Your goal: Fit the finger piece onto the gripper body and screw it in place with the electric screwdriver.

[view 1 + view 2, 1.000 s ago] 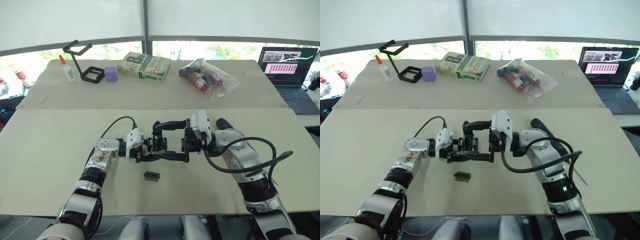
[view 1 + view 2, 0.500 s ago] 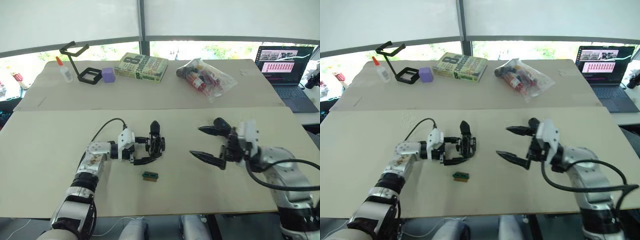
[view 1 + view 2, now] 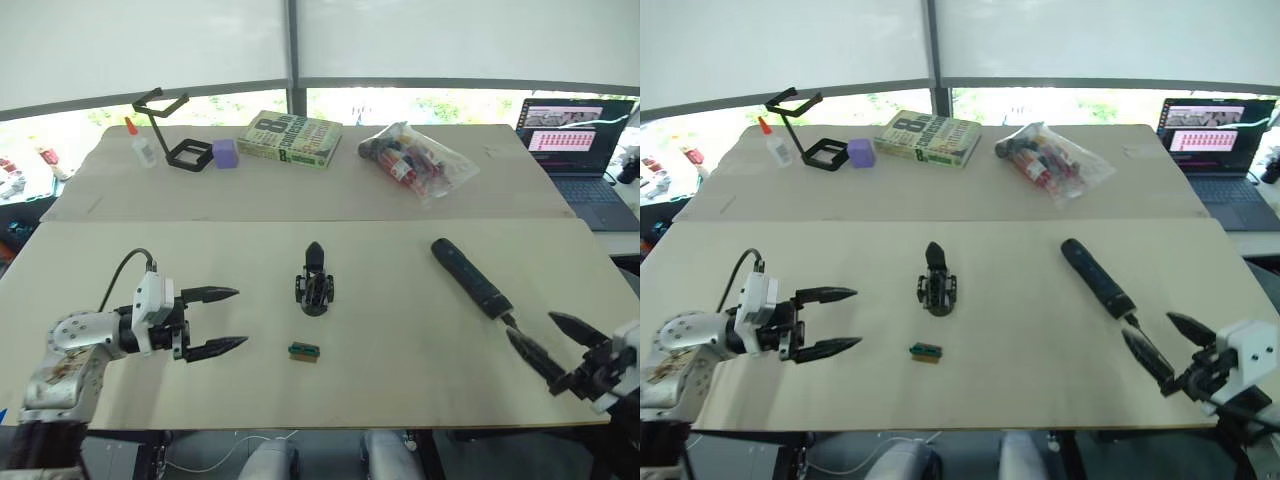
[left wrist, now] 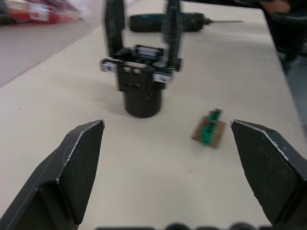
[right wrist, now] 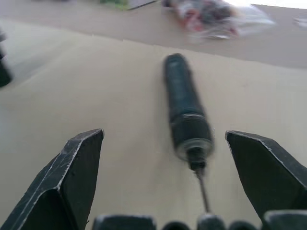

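The gripper body stands upright on its round base at mid-table, apart from both grippers. In the left wrist view two black fingers rise from the gripper body; I cannot tell which one is the finger piece. The electric screwdriver lies on the right of the table, its thin bit toward the front edge. My left gripper hangs open and empty to the left of the body. My right gripper is open and empty just beyond the screwdriver's bit end.
A small green-and-brown block lies in front of the body. On the far table sit a book, a bag of items, a purple block, a black wire stand and a glue bottle. A laptop stands at far right.
Both grippers have drawn back from the gripper body, the left one leftward and the right one to the front right. The body is left standing alone.
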